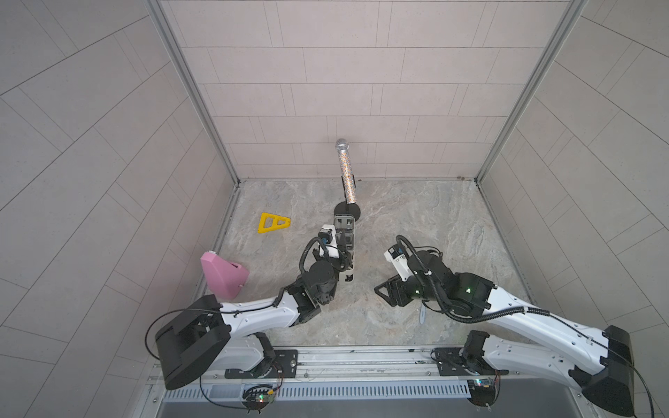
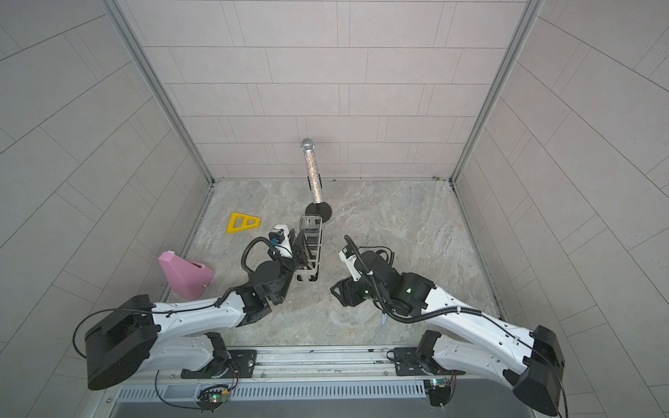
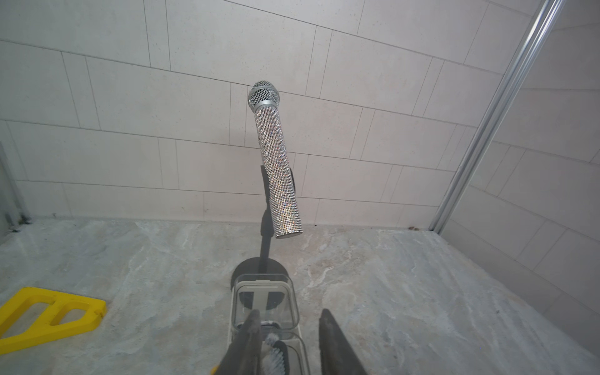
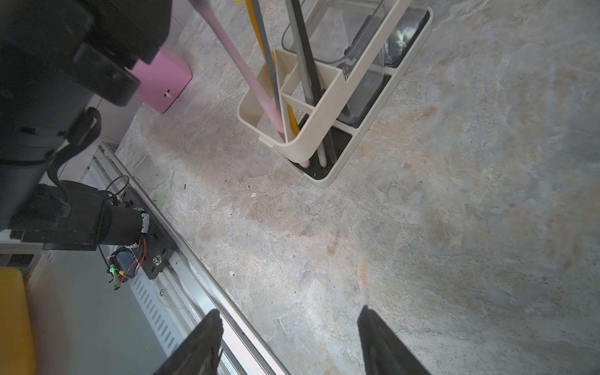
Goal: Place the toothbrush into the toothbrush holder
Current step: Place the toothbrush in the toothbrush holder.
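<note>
The toothbrush holder (image 1: 348, 277) (image 2: 307, 277) is a long white rack with clear cups, standing mid-table. In the left wrist view my left gripper (image 3: 289, 313) hangs over the rack's clear cup (image 3: 264, 285) with its jaws apart. The toothbrush (image 3: 276, 357), black-headed with white bristles, rises between them beside one finger, and nothing pinches it. In the right wrist view several handles, pink, yellow, grey and dark (image 4: 303, 58), stand in the holder's (image 4: 324, 130) end section. My right gripper (image 4: 289, 310) (image 1: 380, 289) stays open and empty over bare table, right of the rack.
A glittery microphone (image 1: 345, 170) on a black round stand rises just behind the holder. A yellow triangle (image 1: 273, 223) lies at the left. A pink block (image 1: 224, 275) leans at the table's left edge. A small pale object (image 1: 421, 316) lies under the right arm. Tiled walls enclose three sides.
</note>
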Motion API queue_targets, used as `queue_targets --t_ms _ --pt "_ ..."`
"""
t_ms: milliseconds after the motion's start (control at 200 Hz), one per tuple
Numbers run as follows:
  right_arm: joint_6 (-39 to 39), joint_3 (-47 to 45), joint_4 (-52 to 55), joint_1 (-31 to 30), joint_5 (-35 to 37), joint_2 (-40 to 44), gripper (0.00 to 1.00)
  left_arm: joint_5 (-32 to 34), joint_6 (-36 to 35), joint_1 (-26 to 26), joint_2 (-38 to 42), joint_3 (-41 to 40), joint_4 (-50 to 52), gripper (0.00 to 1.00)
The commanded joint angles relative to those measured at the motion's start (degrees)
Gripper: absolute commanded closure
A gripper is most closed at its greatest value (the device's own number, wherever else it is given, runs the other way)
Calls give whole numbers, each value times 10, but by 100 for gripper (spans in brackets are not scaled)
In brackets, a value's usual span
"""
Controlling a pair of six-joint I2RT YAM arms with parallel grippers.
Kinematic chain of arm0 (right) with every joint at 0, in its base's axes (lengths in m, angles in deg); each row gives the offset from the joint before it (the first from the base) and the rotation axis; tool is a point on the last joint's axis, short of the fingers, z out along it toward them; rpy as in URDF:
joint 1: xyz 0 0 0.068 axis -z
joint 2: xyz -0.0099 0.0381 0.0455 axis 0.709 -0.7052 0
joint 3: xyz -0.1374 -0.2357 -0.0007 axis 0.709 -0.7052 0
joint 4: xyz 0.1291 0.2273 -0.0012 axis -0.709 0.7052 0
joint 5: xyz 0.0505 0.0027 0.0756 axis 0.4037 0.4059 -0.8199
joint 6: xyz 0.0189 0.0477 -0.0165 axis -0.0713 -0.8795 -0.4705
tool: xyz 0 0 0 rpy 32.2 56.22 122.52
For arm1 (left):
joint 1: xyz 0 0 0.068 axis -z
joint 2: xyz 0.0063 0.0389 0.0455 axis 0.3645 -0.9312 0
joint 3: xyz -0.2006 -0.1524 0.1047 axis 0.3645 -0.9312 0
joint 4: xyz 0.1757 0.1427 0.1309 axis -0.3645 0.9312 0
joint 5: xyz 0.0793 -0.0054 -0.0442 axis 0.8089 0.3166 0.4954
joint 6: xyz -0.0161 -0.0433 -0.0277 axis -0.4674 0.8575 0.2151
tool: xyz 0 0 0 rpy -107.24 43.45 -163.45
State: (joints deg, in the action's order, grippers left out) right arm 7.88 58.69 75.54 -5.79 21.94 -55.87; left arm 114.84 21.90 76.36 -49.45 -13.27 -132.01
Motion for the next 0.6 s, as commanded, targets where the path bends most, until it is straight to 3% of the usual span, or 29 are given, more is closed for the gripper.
queue_targets --t_ms 0,245,420,595 --pt "-1 -9 2 1 7 8 31 7 -6 -2 6 -4 -18 59" --pt "-3 -5 17 3 22 16 31 -1 -4 -2 27 4 11 57" --pt "-8 -5 65 34 44 42 30 -11 0 -2 61 34 102 53" --pt "1 -31 77 74 1 40 30 -29 23 -3 106 64 213 47"
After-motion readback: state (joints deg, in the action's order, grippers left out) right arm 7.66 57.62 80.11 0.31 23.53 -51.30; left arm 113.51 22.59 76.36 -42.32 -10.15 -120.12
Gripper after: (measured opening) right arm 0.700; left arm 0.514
